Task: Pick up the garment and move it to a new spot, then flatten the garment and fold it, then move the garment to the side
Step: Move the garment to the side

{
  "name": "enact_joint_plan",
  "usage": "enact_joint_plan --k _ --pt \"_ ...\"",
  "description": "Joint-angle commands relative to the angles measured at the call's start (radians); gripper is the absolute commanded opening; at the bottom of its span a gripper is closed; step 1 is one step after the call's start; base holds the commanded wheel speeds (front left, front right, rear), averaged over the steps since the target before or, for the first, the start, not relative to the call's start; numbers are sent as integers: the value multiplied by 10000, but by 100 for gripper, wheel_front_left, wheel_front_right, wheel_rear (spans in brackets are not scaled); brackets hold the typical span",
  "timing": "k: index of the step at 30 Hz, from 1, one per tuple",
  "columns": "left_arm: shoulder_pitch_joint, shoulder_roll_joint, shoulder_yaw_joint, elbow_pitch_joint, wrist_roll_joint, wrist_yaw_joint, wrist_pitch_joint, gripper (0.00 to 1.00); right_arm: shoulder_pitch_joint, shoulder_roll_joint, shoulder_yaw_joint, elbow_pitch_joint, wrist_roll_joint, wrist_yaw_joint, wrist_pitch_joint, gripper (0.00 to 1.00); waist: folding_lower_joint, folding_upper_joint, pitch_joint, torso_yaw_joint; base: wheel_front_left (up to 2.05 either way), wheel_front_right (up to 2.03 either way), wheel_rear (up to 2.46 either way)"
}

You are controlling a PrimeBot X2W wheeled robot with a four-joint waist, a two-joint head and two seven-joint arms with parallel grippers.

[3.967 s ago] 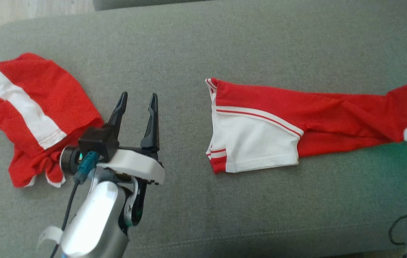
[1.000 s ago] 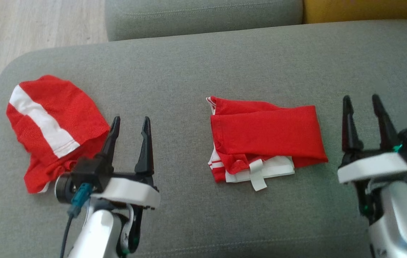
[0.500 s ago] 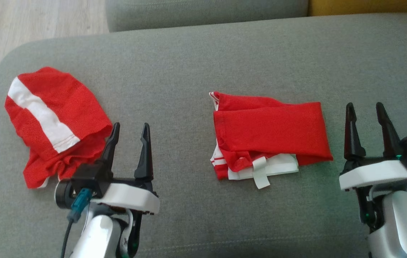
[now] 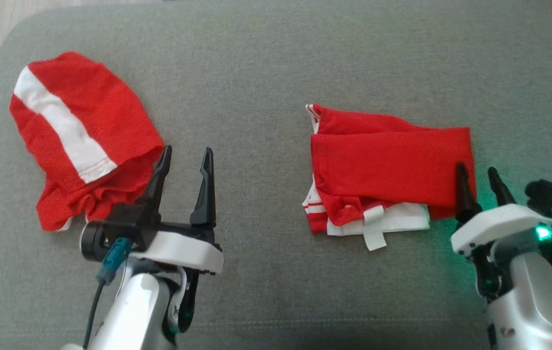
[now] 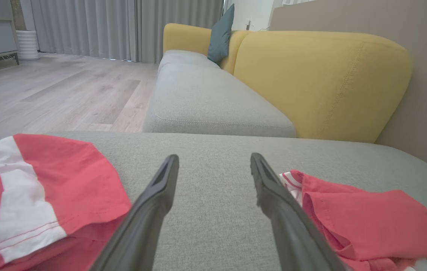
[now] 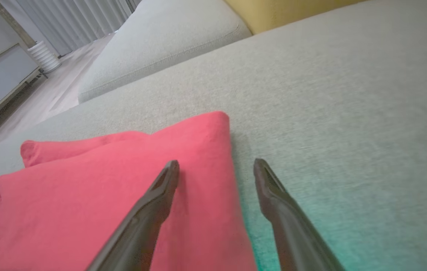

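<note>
The grey cushion (image 4: 266, 63) carries two pieces of clothing. The garment (image 4: 392, 165) lies right of the middle, folded into a red block with white panels and a white strip (image 4: 375, 233) poking out along its near edge. A second red cloth (image 4: 81, 131) with a white band lies bunched well apart at the left end. Four seconds ago the garment lay stretched out long toward the right. A second ago it was already folded over, and it has kept that shape and spot since. The head camera has tipped down meanwhile, so everything sits differently in its frame, but that is the camera's doing and not the clothes'. Half a second ago the right gripper (image 4: 476, 167) stood clear of the garment's right end. It has now come in so that its fingers (image 6: 153, 210), spread wide and holding nothing, straddle that end. In the right wrist view one finger is over the red fabric, the other is over bare cushion, and the folded edge runs between them. That finger seems to hover just above the cloth, though contact is hard to judge. The left gripper (image 4: 186, 149) has stayed put with its fingers wide and empty, tips just beside the second red cloth's right edge. Its body hides that cloth's near right corner. The garment's lower layers are tucked out of sight, and a green glow tints the cushion by the right wrist.
</note>
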Motion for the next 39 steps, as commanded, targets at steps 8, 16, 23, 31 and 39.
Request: enact_joint_plan --k 8,16,23,31,39 --pt "-606 3 253 -272 80 -51 -61 100 -989 -23 559 1135 76 -7 39 100 0 0 382 219 0 0 0" --pt "-705 3 431 -240 216 -132 -61 100 -1838 -317 720 865 -1756 -7 -359 0 0 0 558 -383 0 0 0" --pt "-929 3 463 -291 299 -210 -61 100 -2574 -2412 938 -105 -2180 -7 -67 0 0 0 852 -777 0 0 0" --pt "-1069 3 420 -305 325 -283 -61 100 -3275 -3942 595 19 -1749 -7 239 0 0 0 1090 -839 0 0 0" --pt "-1128 3 476 -285 356 -349 -61 100 -3548 -4181 185 258 -1768 -7 151 0 0 0 1218 -745 0 0 0"
